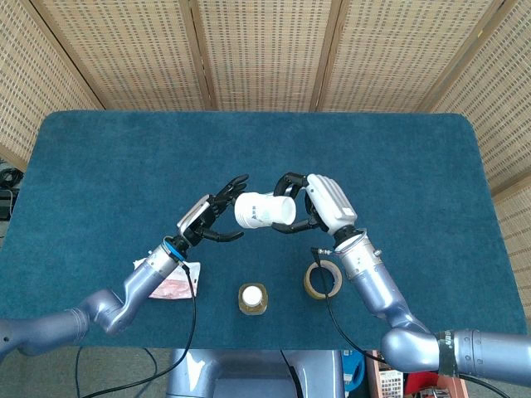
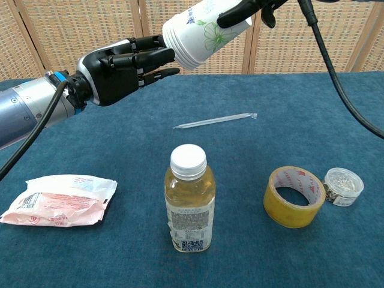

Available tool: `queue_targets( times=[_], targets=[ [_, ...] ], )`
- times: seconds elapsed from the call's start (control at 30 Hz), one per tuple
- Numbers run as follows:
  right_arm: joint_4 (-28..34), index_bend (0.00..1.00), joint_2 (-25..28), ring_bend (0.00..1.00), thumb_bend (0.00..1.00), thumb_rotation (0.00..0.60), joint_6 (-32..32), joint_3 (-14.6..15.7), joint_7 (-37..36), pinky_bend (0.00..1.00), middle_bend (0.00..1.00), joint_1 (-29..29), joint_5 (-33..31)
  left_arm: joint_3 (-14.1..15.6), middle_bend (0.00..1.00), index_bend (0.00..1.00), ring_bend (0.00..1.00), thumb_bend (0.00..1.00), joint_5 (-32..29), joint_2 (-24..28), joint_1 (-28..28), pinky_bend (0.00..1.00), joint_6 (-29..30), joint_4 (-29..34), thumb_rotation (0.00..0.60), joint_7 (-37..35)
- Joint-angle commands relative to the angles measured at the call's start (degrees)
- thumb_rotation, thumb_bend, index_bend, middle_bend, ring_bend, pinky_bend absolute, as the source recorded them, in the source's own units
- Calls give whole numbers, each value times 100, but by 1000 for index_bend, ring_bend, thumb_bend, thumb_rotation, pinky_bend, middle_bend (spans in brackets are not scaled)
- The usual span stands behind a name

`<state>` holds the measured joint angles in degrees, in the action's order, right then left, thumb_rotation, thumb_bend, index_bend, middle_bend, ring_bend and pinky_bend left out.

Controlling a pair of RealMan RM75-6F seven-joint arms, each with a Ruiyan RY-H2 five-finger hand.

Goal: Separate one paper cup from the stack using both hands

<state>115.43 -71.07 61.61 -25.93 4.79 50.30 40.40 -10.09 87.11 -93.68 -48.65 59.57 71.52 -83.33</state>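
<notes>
A stack of white paper cups with a green flower print is held sideways in the air above the table's middle, its rim end pointing to the left. My right hand grips the stack at its base end. My left hand has its fingers spread, the fingertips reaching the rim end of the stack; whether they grip it I cannot tell. In the chest view my right hand is cut off by the top edge.
On the blue table lie a capped bottle of yellow liquid, a roll of yellow tape, a small round tub, a wrapped straw and a pink-white packet.
</notes>
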Motion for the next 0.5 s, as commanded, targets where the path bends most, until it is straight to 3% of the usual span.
queue_targets(
  times=[0.03,0.5],
  targets=[
    [13,752,11,518,245,600,2,5,-3,745,658,-4,1,1,2,569,0,274,-12,-17,1,4,5,1,600,-1],
    [26,752,22,518,245,600,7,52,-42,745,658,-36,36,-66,2,569,0,352,-59,-23,-63,4,-20,115,600,72]
  ],
)
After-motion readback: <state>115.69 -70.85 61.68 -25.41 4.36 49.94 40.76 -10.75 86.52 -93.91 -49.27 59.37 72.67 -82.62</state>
